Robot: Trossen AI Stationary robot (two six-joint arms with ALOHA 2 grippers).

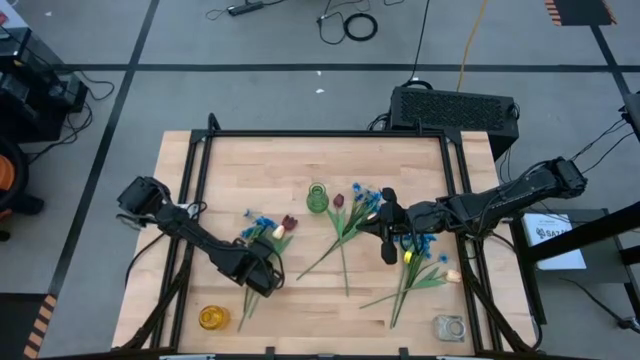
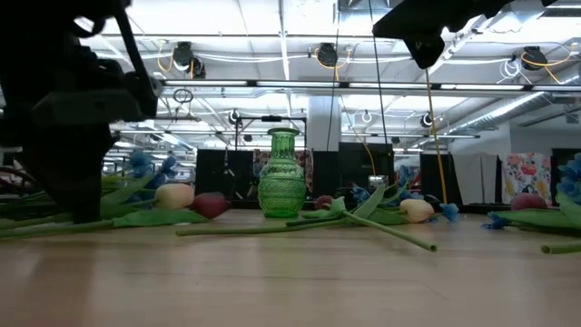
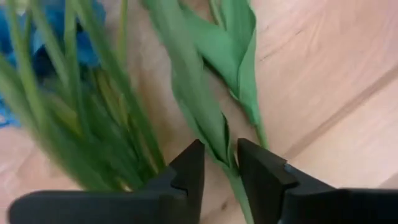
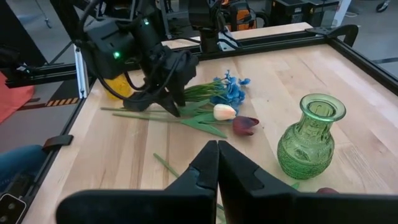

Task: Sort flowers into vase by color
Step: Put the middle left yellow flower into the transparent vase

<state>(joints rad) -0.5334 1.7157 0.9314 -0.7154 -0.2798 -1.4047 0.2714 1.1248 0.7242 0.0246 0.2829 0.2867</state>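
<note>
green vase amid scattered flowers

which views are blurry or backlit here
Left wrist view: the green stems and blue blossoms are soft, too close. Low view: the left arm is a backlit silhouette against bright ceiling lights, while the green vase is sharp. High and right wrist views look evenly lit.

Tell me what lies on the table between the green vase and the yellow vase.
In the high view, a bunch of flowers lies between the green vase and the yellow vase, with the left gripper over its stems.
</note>
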